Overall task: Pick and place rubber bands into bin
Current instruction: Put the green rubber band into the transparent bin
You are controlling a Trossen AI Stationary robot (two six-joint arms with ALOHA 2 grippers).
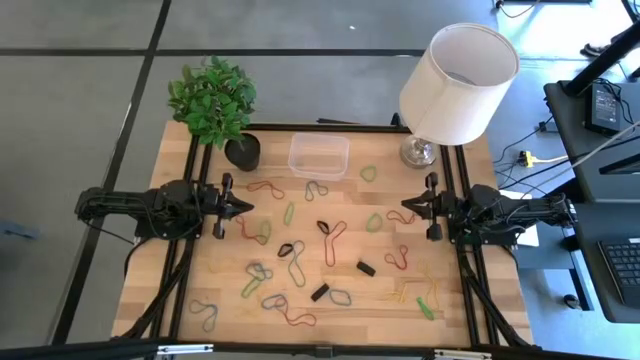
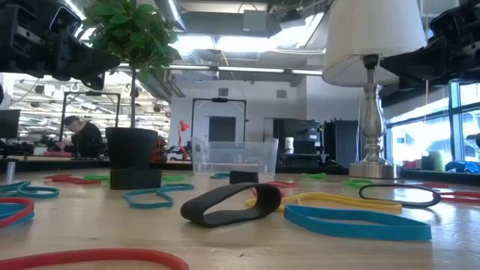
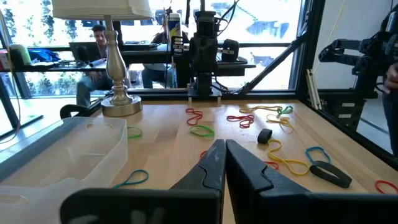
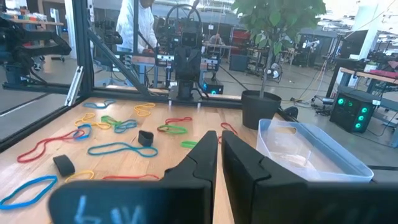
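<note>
— Bands first: where were they, and the bin?

— The rubber bands [image 1: 296, 262] lay scattered across the middle and near half of the desk [image 1: 460, 300]; none sat in the bin [image 1: 319, 155], which stood at the far edge between the plant pot [image 1: 243, 151] and the lamp [image 1: 455, 85].

— And your claws?

— My left claw [image 1: 244, 207] hovered at the left edge, pressed together, pinching nothing. My right claw [image 1: 408, 207] hung at the right edge, fingers close together, empty too.

— How would you start well?

— Spread the fingers before descending, pick a lone loop, and pinch low against the wood, since they lie flat and floppy.

— The room?

— Pale wooden planks; an open workshop beyond, with people at benches.
</note>
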